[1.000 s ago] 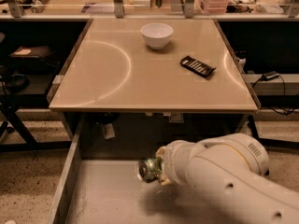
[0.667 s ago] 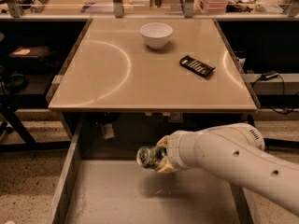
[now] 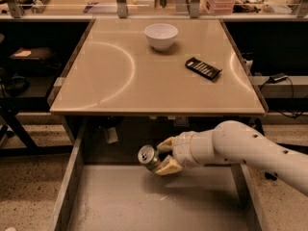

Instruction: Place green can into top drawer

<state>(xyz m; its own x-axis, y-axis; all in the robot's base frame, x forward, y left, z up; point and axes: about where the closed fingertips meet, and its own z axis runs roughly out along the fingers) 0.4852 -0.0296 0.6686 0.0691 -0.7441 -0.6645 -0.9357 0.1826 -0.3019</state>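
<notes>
The top drawer [image 3: 115, 206] is pulled open below the table's front edge; its grey flat bottom and low side walls show. My gripper [image 3: 162, 156] reaches in from the right on a white arm and is shut on the green can [image 3: 148, 157]. The can lies tilted on its side, silver top facing left toward the camera, held over the rear part of the drawer, just in front of the table edge. Most of the can's body is hidden between the fingers [image 3: 168, 166].
On the beige table [image 3: 120, 71] stand a white bowl [image 3: 161, 35] at the back and a flat black device [image 3: 203, 68] to the right. Cables and black stands sit left and right of the table. A shelf with clutter runs along the back.
The arm has drawn back toward the table edge and extended further left, carrying the can down and away from the drawer's front; the can stays in the grip.
</notes>
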